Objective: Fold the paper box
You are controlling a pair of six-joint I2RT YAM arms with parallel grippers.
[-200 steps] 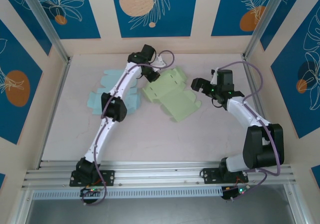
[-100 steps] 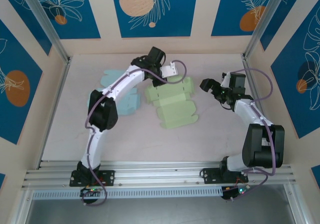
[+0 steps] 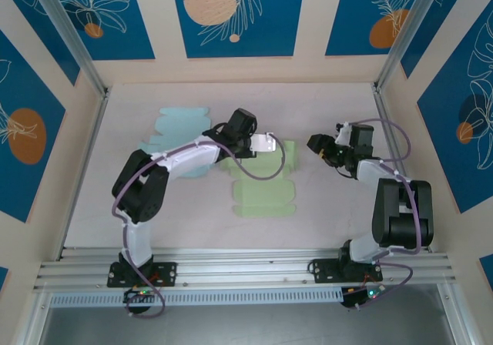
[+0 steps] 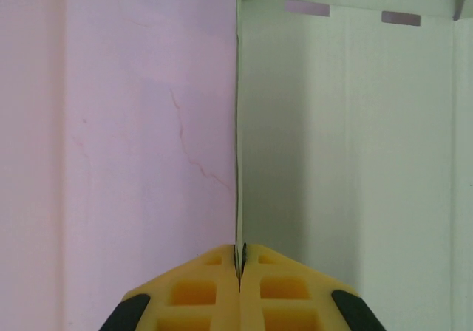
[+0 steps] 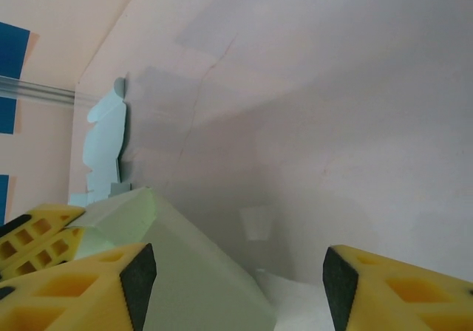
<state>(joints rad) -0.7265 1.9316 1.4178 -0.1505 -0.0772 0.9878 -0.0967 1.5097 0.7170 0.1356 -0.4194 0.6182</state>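
The paper box is a flat pale green cut-out (image 3: pixel 266 195) lying mid-table. My left gripper (image 3: pixel 260 143) is shut on its far edge. In the left wrist view the thin sheet edge runs straight up from between the closed yellow pads of the left gripper (image 4: pixel 239 261), with the green panel (image 4: pixel 355 161) spread to the right. My right gripper (image 3: pixel 317 145) hangs open just right of the sheet. In the right wrist view a raised green flap (image 5: pixel 192 294) reaches in between the spread fingers of the right gripper (image 5: pixel 240 283), with nothing pinched.
A second flat cut-out, light blue (image 3: pixel 181 125), lies at the back left, partly under the left arm, and shows again as a blue sheet (image 5: pixel 103 131) far off. Aluminium posts and walls ring the table (image 3: pixel 339 206).
The left arm has dragged the green sheet toward the front and turned it. The right gripper has come down a little, and its jaws have narrowed.
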